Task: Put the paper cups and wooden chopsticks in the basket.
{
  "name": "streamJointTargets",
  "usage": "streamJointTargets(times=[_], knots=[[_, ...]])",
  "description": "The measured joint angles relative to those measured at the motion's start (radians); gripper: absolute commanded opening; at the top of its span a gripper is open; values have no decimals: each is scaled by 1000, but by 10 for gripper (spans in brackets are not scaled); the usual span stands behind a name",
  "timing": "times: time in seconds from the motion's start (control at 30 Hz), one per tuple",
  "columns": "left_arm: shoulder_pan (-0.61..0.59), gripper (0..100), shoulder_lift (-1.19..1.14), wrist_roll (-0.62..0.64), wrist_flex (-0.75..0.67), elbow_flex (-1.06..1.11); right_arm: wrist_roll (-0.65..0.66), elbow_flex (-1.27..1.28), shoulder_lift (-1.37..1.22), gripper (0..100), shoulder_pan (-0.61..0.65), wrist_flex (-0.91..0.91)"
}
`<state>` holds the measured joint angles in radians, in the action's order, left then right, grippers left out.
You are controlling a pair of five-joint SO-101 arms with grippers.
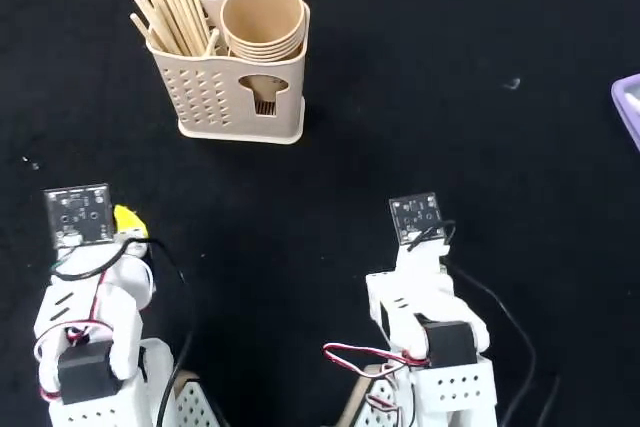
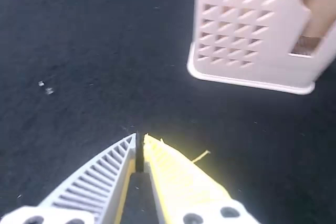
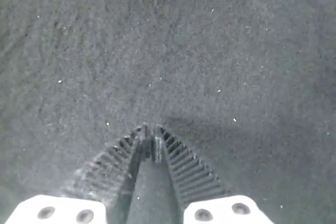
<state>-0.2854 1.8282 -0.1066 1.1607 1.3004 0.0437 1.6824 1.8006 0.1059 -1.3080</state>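
So the paper cups (image 1: 263, 15) and wooden chopsticks (image 1: 175, 5) sit in the basket (image 1: 213, 99), and the left tool (image 2: 139, 139) and right tool (image 3: 149, 128) are both pinched closed on nothing.

Beige perforated basket (image 1: 215, 97), tan cups (image 1: 262, 17), black table (image 1: 450, 97).

On the black table (image 1: 470, 67), a beige perforated plastic basket (image 1: 215, 97) stands at the back left, holding wooden chopsticks (image 1: 175, 7) in its left compartment and stacked tan paper cups (image 1: 263, 19) in its right. What may be a purple tray (image 1: 628, 107) sits far right.
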Motion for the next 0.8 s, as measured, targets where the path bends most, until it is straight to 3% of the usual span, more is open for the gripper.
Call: streamJointTargets(times=[0.53,0.67,0.8], knots=[[-8,32,-6,-12,-175,370,0,0,0,11,0,0],[-5,32,-6,-9,-110,370,0,0,0,11,0,0],[74,30,-6,-9,12,374,0,0,0,11,0,0]])
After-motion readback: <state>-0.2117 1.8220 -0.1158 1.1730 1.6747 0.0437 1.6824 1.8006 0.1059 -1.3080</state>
